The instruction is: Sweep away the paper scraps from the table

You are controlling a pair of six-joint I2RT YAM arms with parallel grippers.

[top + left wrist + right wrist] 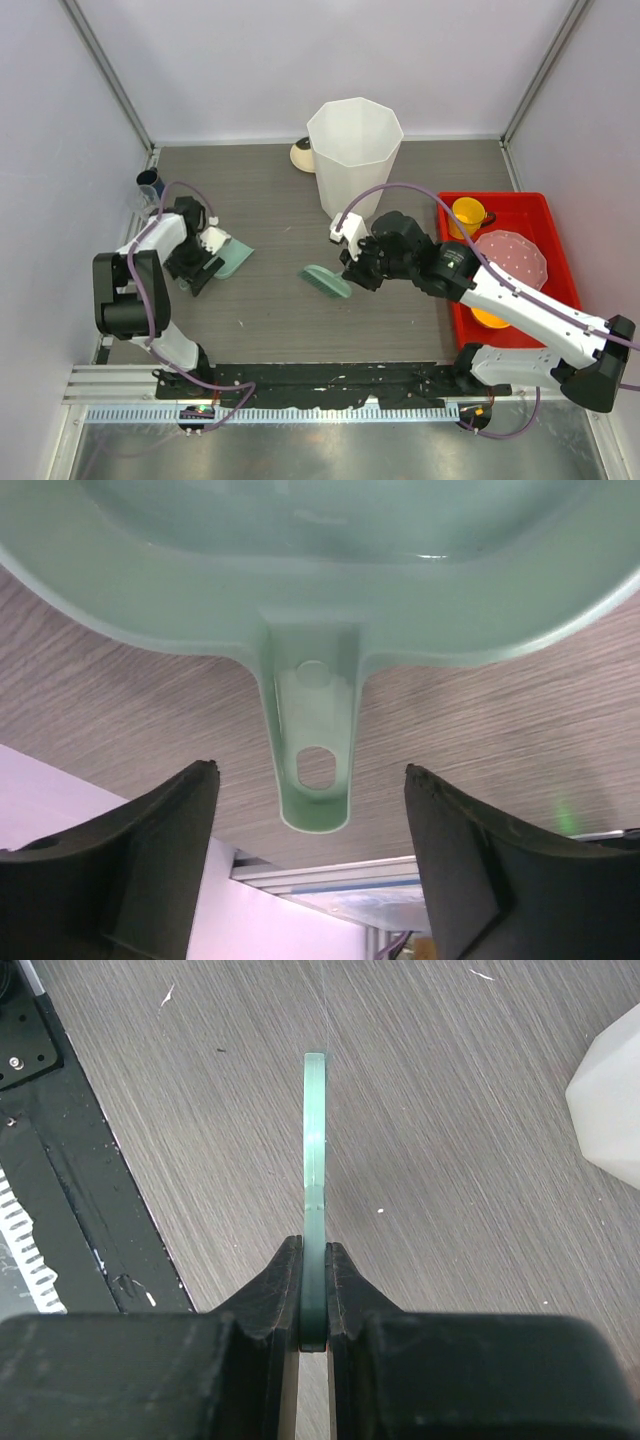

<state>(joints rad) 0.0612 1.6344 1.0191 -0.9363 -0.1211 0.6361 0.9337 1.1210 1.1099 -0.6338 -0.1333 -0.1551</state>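
Flat, dark grey-brown wood-grain table (270, 215)

Behind the white bin (355, 160), a cream round thing (299, 155) shows only 1 sliver, too little to name. Right of the bin, the right arm (500, 290) crosses the red tray (548, 215). It covers part of the pink plate (515, 255) and most of 1 orange item (488, 319).

In the left wrist view the top edge cuts off the green dustpan (320, 590).

In the right wrist view the bin is cropped at the right edge. The near end of the green sweeping tool (315, 1140) is buried between the fingers of the right gripper (315, 1260). Left of the bin, 2 white specks (168, 996) are too small to identify.
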